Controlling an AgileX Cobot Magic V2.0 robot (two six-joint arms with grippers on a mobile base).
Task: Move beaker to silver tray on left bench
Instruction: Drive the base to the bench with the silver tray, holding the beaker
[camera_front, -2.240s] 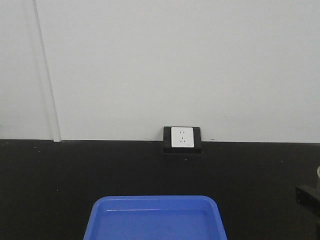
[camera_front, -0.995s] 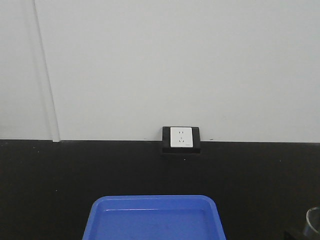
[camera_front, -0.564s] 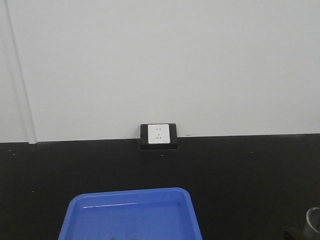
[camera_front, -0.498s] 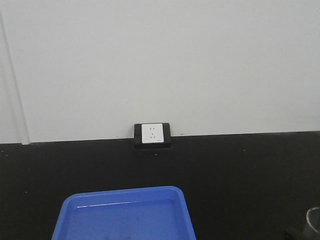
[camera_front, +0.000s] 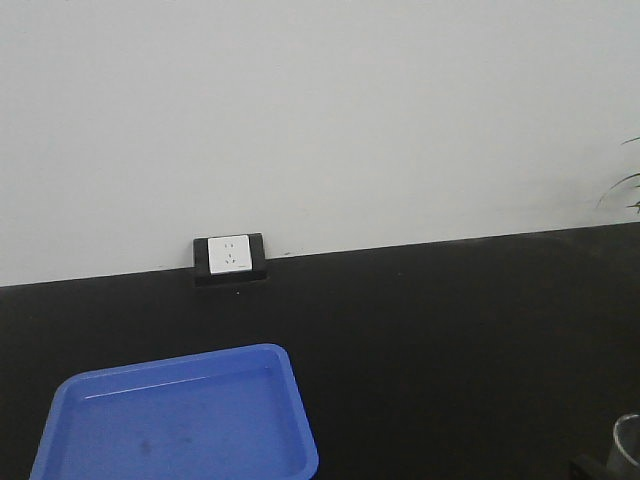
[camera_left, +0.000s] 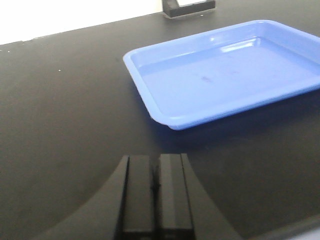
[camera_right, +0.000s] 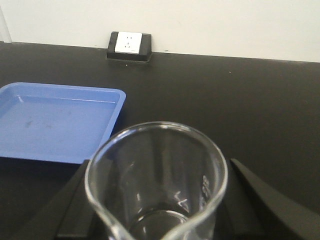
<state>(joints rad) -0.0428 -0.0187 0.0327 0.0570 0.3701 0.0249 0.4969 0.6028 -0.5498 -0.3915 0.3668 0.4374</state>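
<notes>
A small clear glass beaker stands upright between the two black fingers of my right gripper, which is shut on it. Its round rim fills the lower middle of the right wrist view. In the front view only its rim shows, at the bottom right corner, beside a bit of black finger. My left gripper is shut on nothing, low over the matte black bench top. The silver tray is out of view.
An empty blue plastic tray lies on the black bench top, left of the beaker and right of the left gripper. A white wall socket sits at the wall's foot. Plant leaves poke in at the far right.
The blue tray and the socket have slid to the left in the front view, and the leaves have come into view. The beaker rim stays at the bottom right corner.
</notes>
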